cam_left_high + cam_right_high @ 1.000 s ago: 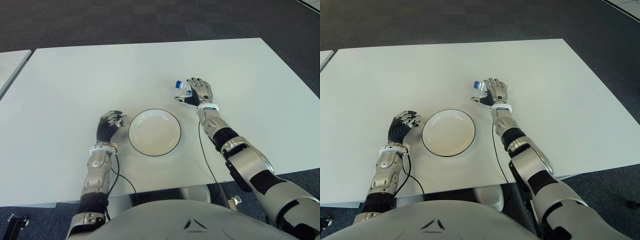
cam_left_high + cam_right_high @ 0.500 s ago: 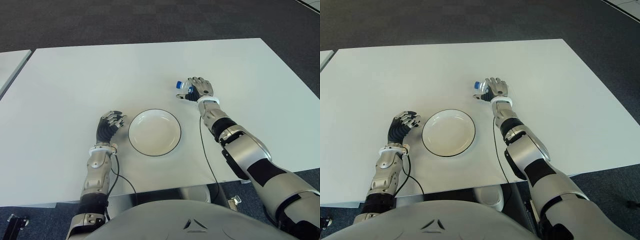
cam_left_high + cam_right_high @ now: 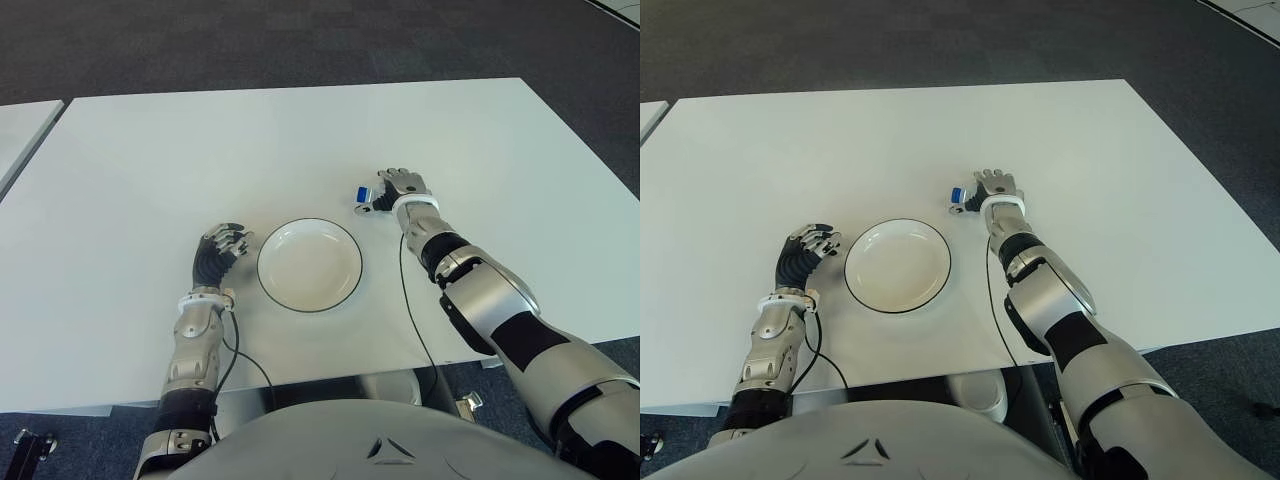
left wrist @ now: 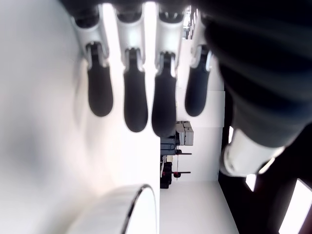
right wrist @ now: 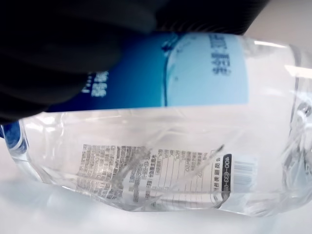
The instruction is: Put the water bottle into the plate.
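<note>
The right hand [image 3: 400,186], right of frame centre, is open around the water bottle [image 5: 161,146]; this looks like the step just before grasping. Next, it must close its fingers on the bottle. The left hand [image 3: 222,243] shows left of the plate, fingers relaxed and empty.

right arm extended forward over the surface [image 3: 150,160], forearm straight; right hand [image 3: 400,187] open around the water bottle [image 5: 161,146], knuckles up. left arm bent near the body, left hand [image 3: 220,245] raised from the wrist, fingers [image 4: 135,100] loosely extended, holding nothing.
</note>
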`<state>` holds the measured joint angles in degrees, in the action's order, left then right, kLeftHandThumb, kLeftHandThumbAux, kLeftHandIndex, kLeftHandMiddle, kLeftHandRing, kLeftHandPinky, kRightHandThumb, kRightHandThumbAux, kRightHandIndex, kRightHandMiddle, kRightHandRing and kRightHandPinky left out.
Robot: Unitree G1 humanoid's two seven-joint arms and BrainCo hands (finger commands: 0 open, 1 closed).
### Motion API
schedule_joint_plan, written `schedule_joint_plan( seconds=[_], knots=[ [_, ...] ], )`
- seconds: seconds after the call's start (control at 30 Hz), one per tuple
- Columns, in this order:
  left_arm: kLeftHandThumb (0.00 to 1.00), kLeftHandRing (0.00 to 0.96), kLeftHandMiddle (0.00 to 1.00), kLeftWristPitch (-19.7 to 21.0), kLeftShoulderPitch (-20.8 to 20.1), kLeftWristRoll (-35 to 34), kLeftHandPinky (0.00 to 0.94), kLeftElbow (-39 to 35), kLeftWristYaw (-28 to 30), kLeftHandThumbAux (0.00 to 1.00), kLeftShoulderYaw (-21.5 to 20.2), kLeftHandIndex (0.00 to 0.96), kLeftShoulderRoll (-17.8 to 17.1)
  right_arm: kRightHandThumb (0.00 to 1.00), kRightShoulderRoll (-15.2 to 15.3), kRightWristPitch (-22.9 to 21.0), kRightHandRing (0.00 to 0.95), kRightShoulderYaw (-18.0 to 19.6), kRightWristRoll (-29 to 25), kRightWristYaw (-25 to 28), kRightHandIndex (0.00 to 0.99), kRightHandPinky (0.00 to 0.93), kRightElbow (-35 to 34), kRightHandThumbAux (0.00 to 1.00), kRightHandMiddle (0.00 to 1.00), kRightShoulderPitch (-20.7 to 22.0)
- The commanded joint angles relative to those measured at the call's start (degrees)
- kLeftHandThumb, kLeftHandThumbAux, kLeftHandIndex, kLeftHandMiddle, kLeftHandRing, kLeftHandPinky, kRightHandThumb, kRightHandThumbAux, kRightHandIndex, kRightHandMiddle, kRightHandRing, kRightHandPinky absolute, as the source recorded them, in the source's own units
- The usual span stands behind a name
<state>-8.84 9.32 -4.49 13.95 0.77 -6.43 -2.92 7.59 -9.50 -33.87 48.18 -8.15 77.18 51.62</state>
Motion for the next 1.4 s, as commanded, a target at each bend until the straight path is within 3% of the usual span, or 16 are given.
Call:
schedule_joint_plan(
  seconds=[0.03, 0.5, 0.8, 0.97, 1.0, 1.07, 1.2, 1.37, 1.4],
  knots=[
    [0.706, 0.526, 0.554, 4.6, 3.3, 0.2, 0.514, 2.6, -0.6, 0.714, 0.1, 0.43, 0.8, 0.616, -0.4, 0.0, 0.0, -1.7, 0.2, 5.7, 0.0, 0.0, 2.8, 0.454, 0.0, -4.3],
    [0.705, 0.528, 0.557, 5.1, 4.1, 0.3, 0.511, 1.7, -1.4, 0.713, -0.3, 0.431, 1.0, 0.541, -0.6, -0.3, 0.0, -0.7, -1.9, 6.1, 0.0, 0.0, 2.5, 0.577, 0.0, -4.5],
    [0.706, 0.527, 0.554, 5.4, 4.3, 0.0, 0.51, 1.2, -1.5, 0.714, -0.6, 0.43, 1.0, 0.507, -0.1, 0.8, 0.0, 0.1, -3.4, 2.9, 0.039, 0.001, 2.5, 0.61, 0.006, -5.6],
    [0.706, 0.525, 0.552, 5.7, 4.4, 0.0, 0.512, 1.0, -1.5, 0.714, -0.7, 0.429, 1.1, 0.494, 0.5, 2.3, 0.036, 0.7, -3.8, 0.7, 0.093, 0.113, 2.8, 0.632, 0.054, -6.4],
    [0.706, 0.526, 0.552, 5.7, 4.4, 0.0, 0.513, 1.0, -1.4, 0.714, -0.8, 0.429, 1.1, 0.497, 0.6, 2.6, 0.081, 1.0, -4.1, -0.2, 0.175, 0.159, 2.8, 0.637, 0.1, -6.5],
    [0.706, 0.527, 0.552, 5.8, 4.2, -0.1, 0.514, 1.1, -1.4, 0.714, -0.9, 0.43, 1.1, 0.616, 0.6, 3.1, 0.173, 1.5, -4.4, -1.4, 0.322, 0.247, 2.8, 0.683, 0.199, -6.6],
    [0.706, 0.528, 0.552, 5.6, 3.9, -0.1, 0.514, 1.4, -1.2, 0.714, -1.0, 0.43, 1.2, 0.68, 0.5, 4.0, 0.298, 3.0, -5.6, -2.9, 0.4, 0.366, 2.6, 0.707, 0.314, -6.7],
    [0.706, 0.528, 0.553, 5.2, 3.7, 0.1, 0.511, 1.7, -1.2, 0.714, -1.1, 0.43, 1.3, 0.705, 0.2, 4.5, 0.568, 5.8, -8.2, -4.7, 0.429, 0.618, 2.2, 0.715, 0.56, -6.5],
    [0.706, 0.528, 0.553, 5.1, 3.7, 0.1, 0.51, 1.7, -1.2, 0.714, -1.1, 0.43, 1.3, 0.706, -0.1, 4.3, 0.586, 6.2, -8.6, -5.0, 0.43, 0.637, 2.0, 0.716, 0.577, -6.2]
  ],
)
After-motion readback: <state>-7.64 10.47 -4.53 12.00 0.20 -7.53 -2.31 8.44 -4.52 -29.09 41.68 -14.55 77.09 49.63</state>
